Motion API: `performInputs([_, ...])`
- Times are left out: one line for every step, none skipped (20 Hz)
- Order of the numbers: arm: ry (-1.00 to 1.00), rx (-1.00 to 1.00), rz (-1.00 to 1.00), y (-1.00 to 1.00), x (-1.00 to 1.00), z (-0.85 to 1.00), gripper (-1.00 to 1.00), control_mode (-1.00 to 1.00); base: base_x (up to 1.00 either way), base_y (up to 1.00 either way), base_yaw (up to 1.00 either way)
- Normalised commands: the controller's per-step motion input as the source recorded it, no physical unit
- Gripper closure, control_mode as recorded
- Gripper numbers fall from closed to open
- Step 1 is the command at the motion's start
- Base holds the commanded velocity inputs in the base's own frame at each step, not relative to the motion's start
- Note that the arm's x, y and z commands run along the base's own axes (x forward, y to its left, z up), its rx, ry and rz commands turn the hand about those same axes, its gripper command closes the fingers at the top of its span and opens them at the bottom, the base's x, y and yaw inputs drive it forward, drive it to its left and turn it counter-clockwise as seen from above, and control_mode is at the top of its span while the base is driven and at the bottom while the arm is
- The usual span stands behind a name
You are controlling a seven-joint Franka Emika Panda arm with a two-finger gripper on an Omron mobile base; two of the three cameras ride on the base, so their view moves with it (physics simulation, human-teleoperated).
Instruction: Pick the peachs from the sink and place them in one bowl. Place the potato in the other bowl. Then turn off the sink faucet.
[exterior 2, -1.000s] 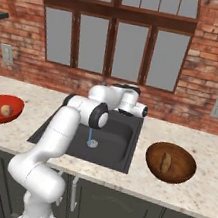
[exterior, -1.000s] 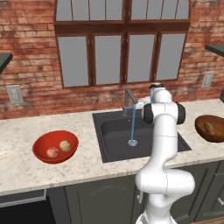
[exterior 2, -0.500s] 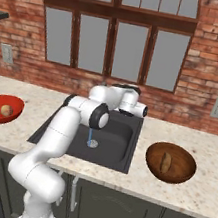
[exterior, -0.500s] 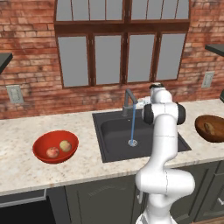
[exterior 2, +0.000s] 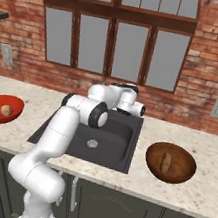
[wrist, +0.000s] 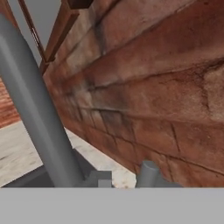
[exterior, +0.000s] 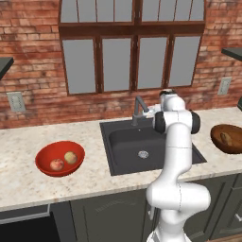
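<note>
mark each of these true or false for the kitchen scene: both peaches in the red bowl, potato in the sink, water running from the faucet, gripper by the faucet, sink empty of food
1. Both peaches lie in the red bowl. True.
2. The potato lies in the sink. False: it lies in the wooden bowl on the counter.
3. Water runs from the faucet. False: no stream shows under the spout.
4. The gripper is at the faucet, behind the sink. True.
5. No food lies in the sink. True: just the round drain shows in it.

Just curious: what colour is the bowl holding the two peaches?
Glossy red bowl, clearest in the left base view.
</note>
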Motion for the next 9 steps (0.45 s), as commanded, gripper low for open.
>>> performInputs([0.0, 0.0, 0.0, 0.83, 0.26, 0.0, 1.0, -1.0, 0.0, 0.0, 0.0])
performInputs([0.0, 0.0, 0.0, 0.89, 0.28, 0.0, 1.0, -1.0, 0.0, 0.0, 0.0])
performInputs([0.0, 0.0, 0.0, 0.94, 0.28, 0.0, 1.0, -1.0, 0.0, 0.0, 0.0])
performInputs([0.0, 0.0, 0.0, 0.98, 0.27, 0.0, 1.0, -1.0, 0.0, 0.0, 0.0])
performInputs([0.0, 0.0, 0.01, 1.0, 0.28, 0.0, 1.0, -1.0, 0.0, 0.0, 0.0])
performInputs([0.0, 0.01, 0.01, 1.0, 0.27, 0.0, 1.0, -1.0, 0.0, 0.0, 0.0])
performInputs([0.0, 0.01, 0.02, 1.0, 0.26, 0.0, 1.0, -1.0, 0.0, 0.0, 0.0])
performInputs([0.0, 0.01, 0.02, 0.98, 0.24, 0.0, 1.0, -1.0, 0.0, 0.0, 0.0])
performInputs([0.0, 0.02, 0.03, 0.94, 0.24, 0.0, 1.0, -1.0, 0.0, 0.0, 0.0])
